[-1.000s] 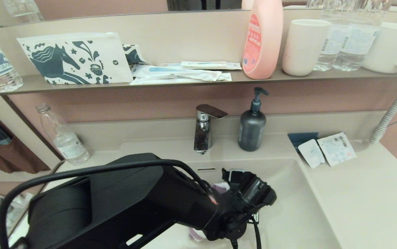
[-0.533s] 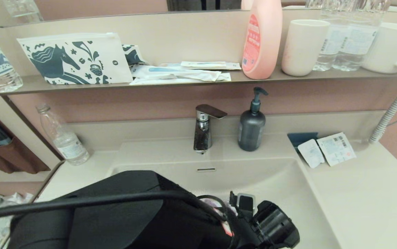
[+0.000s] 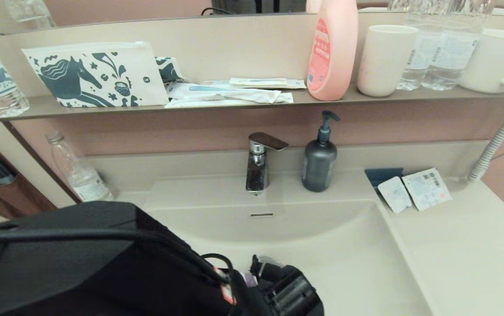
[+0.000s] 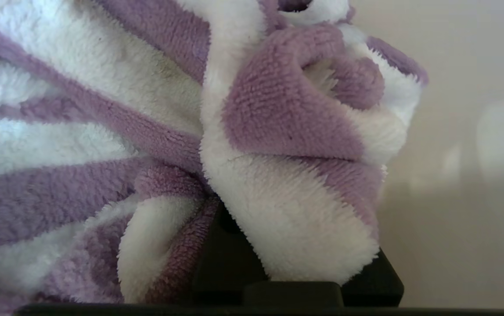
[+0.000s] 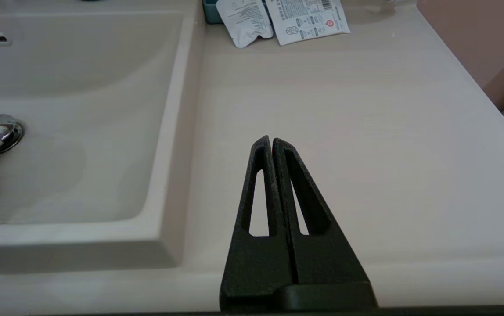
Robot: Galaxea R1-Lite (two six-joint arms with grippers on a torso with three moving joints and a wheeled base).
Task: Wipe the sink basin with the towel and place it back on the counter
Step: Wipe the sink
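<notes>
1. Far left first: the left arm fills the near-left of the head view, reaching down into the sink basin (image 3: 344, 245). Its left end effector (image 4: 296, 281) is clamped narrow on the towel (image 4: 252, 145), with purple and white terry bunched up right around the black jaws.

2. So the pickup is clearly done and we're in the wiping bit, I'd say. From the right wrist view the towel sits down on the basin floor, its edge right at the chrome drain plug (image 5: 4, 127). Can't tell how much of the basin has actually been covered; the surface looks the same everywhere.

3. Middle: the faucet (image 3: 258, 162) and the dark soap pump (image 3: 320, 160) stand behind the basin, well apart from the arm.

4. Right side: the right end effector (image 5: 271, 142) is parked over the bench (image 5: 366, 131), fingers pressed together, holding nothing.

5. Still left, as I read it: finish the wipe, lift the towel out, and set it back on the bench. It's still down in the basin.
</notes>
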